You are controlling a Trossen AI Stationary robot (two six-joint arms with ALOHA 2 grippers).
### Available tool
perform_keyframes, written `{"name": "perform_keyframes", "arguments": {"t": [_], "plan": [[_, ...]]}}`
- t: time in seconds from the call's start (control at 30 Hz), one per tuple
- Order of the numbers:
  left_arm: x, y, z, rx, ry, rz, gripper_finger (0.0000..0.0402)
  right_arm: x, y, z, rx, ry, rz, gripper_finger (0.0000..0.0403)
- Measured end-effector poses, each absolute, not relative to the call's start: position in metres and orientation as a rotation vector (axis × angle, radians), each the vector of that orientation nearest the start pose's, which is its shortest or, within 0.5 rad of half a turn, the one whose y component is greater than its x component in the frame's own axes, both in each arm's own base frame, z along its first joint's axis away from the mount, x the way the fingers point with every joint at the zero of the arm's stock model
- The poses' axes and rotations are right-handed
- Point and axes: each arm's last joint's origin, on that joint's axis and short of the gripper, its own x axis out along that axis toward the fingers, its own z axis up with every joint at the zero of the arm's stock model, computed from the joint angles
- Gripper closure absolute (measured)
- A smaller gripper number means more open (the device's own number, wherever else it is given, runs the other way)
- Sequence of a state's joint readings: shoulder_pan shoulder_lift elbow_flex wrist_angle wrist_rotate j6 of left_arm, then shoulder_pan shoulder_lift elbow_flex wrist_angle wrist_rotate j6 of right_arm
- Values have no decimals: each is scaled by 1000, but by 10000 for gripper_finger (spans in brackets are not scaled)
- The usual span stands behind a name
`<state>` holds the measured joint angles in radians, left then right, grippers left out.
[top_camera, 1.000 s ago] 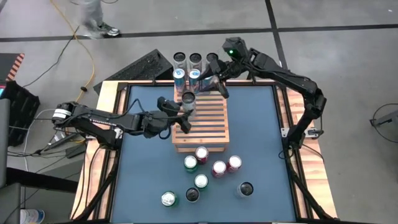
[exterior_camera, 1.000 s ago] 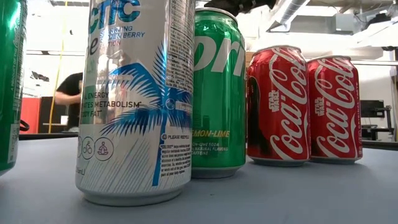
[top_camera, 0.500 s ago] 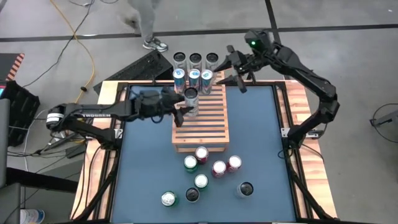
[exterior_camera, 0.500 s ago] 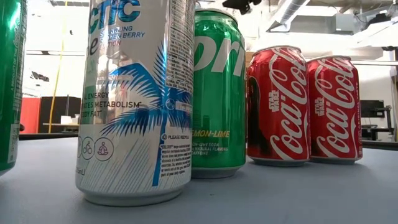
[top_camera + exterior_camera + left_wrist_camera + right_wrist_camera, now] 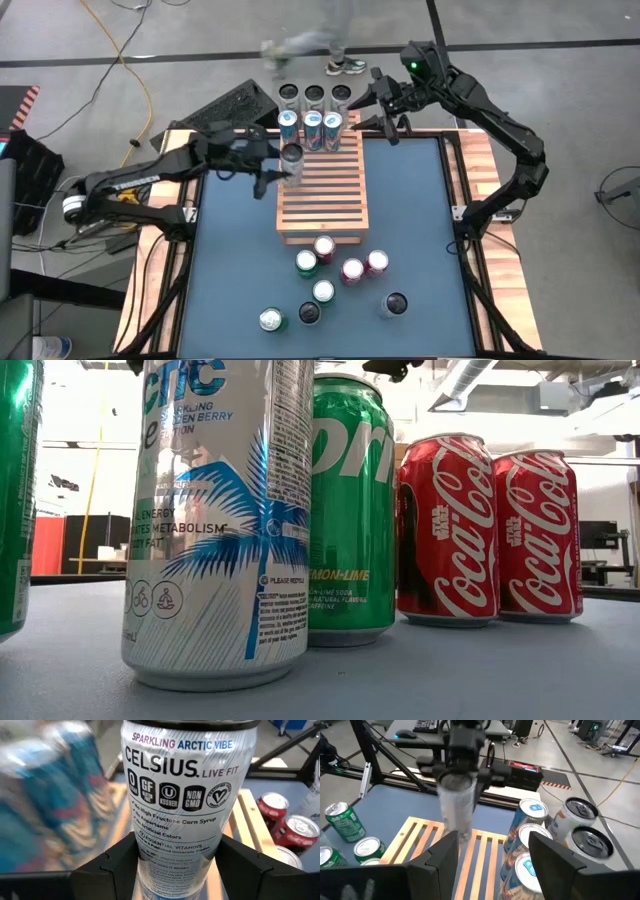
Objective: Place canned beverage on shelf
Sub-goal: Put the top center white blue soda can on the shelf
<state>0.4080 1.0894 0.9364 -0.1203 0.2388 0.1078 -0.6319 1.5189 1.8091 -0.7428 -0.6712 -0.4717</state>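
Observation:
My left gripper (image 5: 283, 170) is shut on a silver Celsius can (image 5: 175, 795), the canned beverage, upright over the far left part of the slatted wooden shelf (image 5: 325, 205). The right wrist view shows the same can (image 5: 457, 807) in front of it. A row of three blue-topped cans (image 5: 311, 126) stands on the shelf's far end. My right gripper (image 5: 378, 112) hangs open and holds nothing, beside that row at the far right corner of the shelf. My left gripper pinches the can's round wall about mid-height (image 5: 150, 855) between its two fingers (image 5: 112, 865), one on each side. The fingers come in level from the table's left. The can stands upright in the hold; whether its base touches the slats I cannot tell.
Three dark-topped cans (image 5: 314, 95) stand on the shelf's far end, behind the blue-topped row. Several loose cans (image 5: 340, 268), green, red and silver, cluster on the blue mat near the shelf's near end and fill the low view (image 5: 215, 520). A person walks on the floor behind the table (image 5: 310, 45).
My left gripper has swung toward the table's far edge and risen a little, carrying the can along the shelf's left side toward the row of blue-topped cans. My right gripper has drawn back from that row toward the far right and up, leaving three cans standing.

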Motion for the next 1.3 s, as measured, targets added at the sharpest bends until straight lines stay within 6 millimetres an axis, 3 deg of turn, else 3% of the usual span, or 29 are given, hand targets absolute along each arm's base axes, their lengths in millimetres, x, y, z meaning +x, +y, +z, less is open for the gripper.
{"name": "perform_keyframes", "arguments": {"t": [0.2, 0.6, 0.9, 1.1, 1.3], "plan": [[201, 101, 344, 84, 235, 115, 193, 259, -166, 459, -208, 305, 115, 171], [189, 127, 345, 193, 180, 7, 193, 259, -168, 462, -156, 292, 67, 171], [187, 155, 334, 126, 163, -83, 193, 260, -169, 463, -155, 285, 36, 171], [182, 163, 333, 139, 134, -120, 193, 260, -170, 463, -161, 296, -3, 171], [181, 167, 318, 89, 156, -124, 193, 260, -171, 463, -164, 302, -28, 171]]}}
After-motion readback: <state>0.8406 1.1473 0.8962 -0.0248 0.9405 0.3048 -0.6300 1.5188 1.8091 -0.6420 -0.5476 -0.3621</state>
